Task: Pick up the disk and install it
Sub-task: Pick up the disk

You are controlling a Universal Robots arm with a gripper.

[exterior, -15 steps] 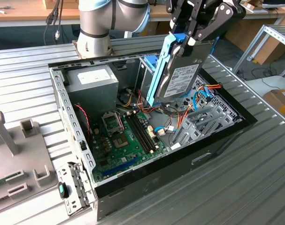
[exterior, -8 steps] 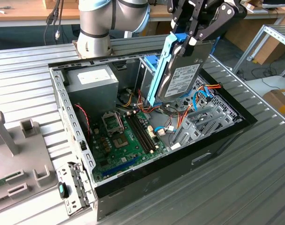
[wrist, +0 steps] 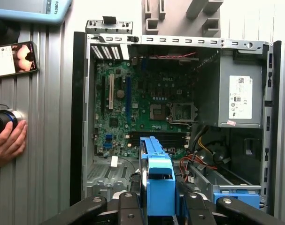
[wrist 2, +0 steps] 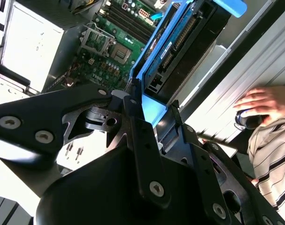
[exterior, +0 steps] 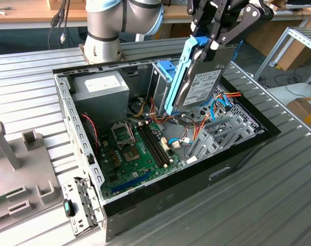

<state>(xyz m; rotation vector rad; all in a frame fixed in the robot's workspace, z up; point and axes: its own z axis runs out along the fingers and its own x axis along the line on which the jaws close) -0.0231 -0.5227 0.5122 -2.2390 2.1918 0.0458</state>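
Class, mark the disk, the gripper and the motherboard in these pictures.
the disk [exterior: 205, 79], exterior view, its labelled flat face.
the gripper [exterior: 209, 41], exterior view, between its fingertips at the disk's upper end.
the motherboard [wrist: 140, 110], first wrist view, bare green board.

Case: lies open on my table, mid-table, just before my arm's base.
Disk: on edge, clamped in my gripper, above the case's far corner at the exterior view's right.
Motherboard: flat on the case floor.
Power supply: case's far corner, exterior view's left.
Drive cage: between power supply and disk.
Hand: a person's, on the table outside the case's front wall.
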